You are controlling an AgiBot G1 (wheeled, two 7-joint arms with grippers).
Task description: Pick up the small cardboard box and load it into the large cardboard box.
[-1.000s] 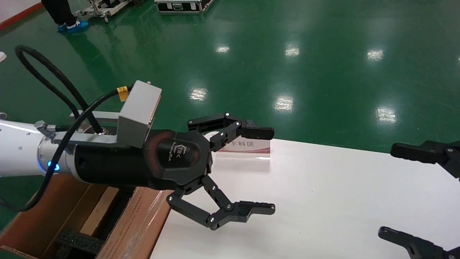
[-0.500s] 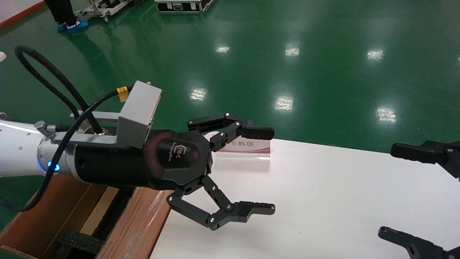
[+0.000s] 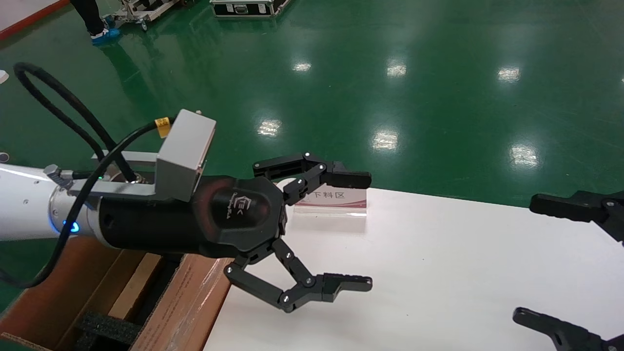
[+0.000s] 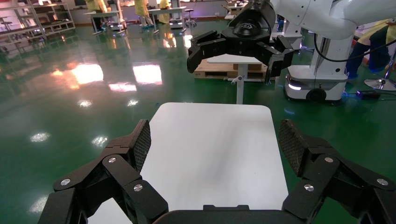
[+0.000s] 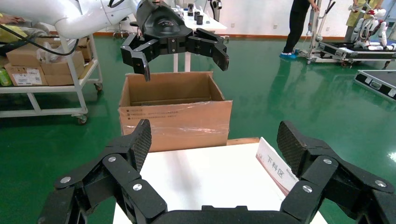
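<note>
Barely shifting leftward, the released left hand [image 3: 358, 231] hovers over the white tabletop [image 3: 438, 273]; with no small box visible, any grasp risks closing on nothing.

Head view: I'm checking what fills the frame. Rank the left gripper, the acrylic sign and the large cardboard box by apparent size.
1. Left gripper, though nearness to the camera inflates it.
2. Large cardboard box, only partly in frame.
3. Acrylic sign, smallest.

Left gripper [image 3: 358, 231] sits marginally further toward frame left than second ago, jaws spread same as before. Cable loop [image 3: 53, 105] at upper left shifts left. Person's feet [image 3: 105, 33] at top left move right.
</note>
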